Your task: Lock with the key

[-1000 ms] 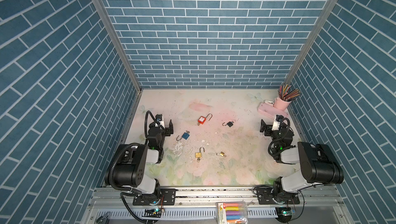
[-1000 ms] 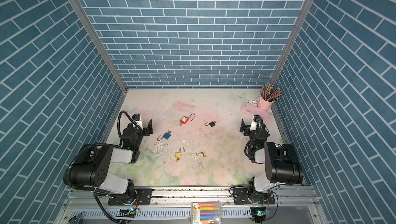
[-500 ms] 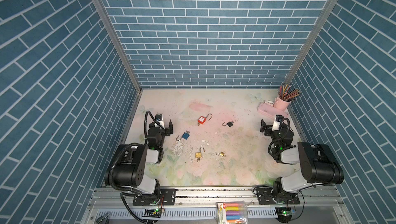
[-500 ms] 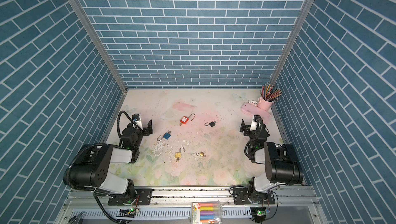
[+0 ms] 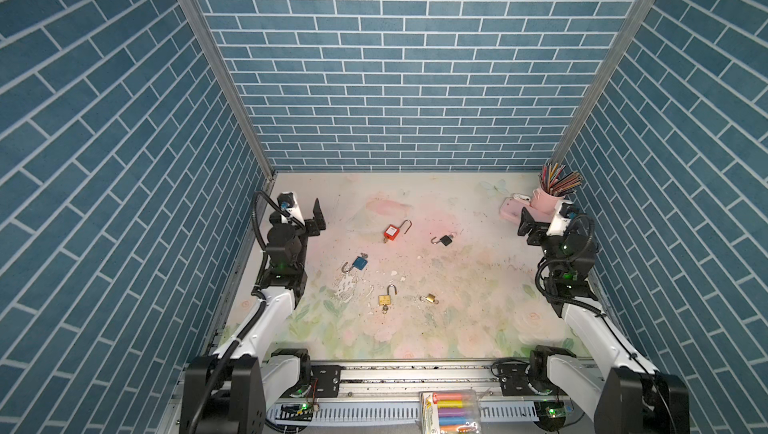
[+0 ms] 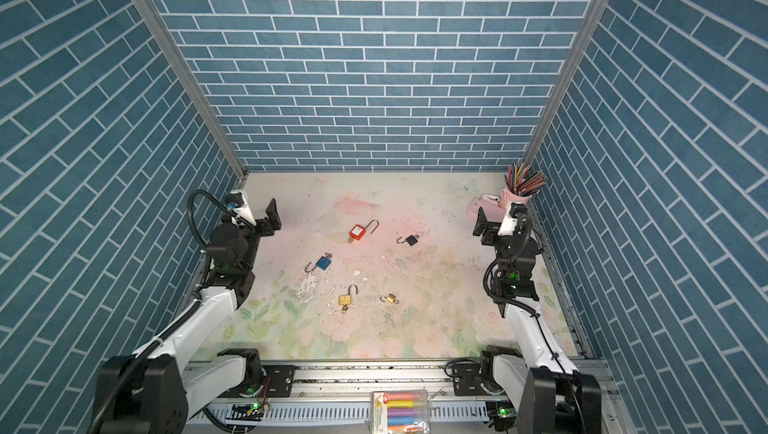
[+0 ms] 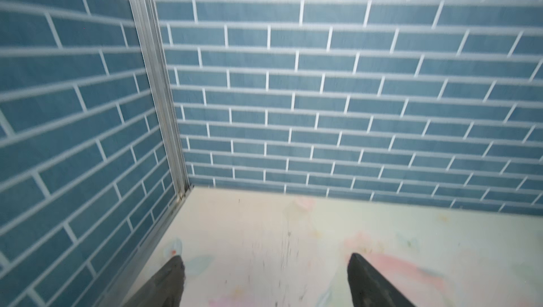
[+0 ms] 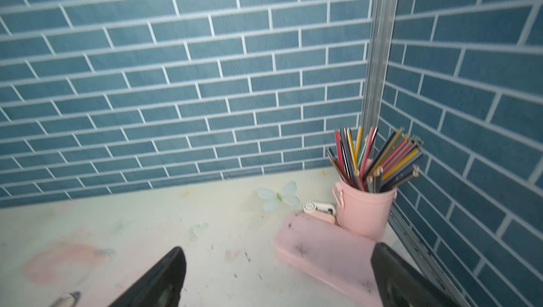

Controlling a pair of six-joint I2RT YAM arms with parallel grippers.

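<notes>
**Padlocks lie open between two rising arms**

A marker box [image 5: 451, 411] sits at the near rail. On the floral worktop [image 5: 465, 328] five padlocks lie apart from one another. Nearest is a gold padlock [image 5: 385, 299], shackle up, with what looks like a key [image 5: 385, 308] at its base. A brass padlock [image 5: 430, 298] lies near its right. Farther back come a blue padlock [image 5: 359, 263], a red padlock [image 5: 392, 231] and a black padlock [image 5: 446, 239], all three unhooked. The left end effector [image 7: 266, 261] and right end effector [image 8: 279, 248] hang by the side walls, jaws spread wide, gripping nothing. In the far right corner a pink case [image 8: 323, 249] rests beside a pencil cup [image 8: 364, 211].
</notes>
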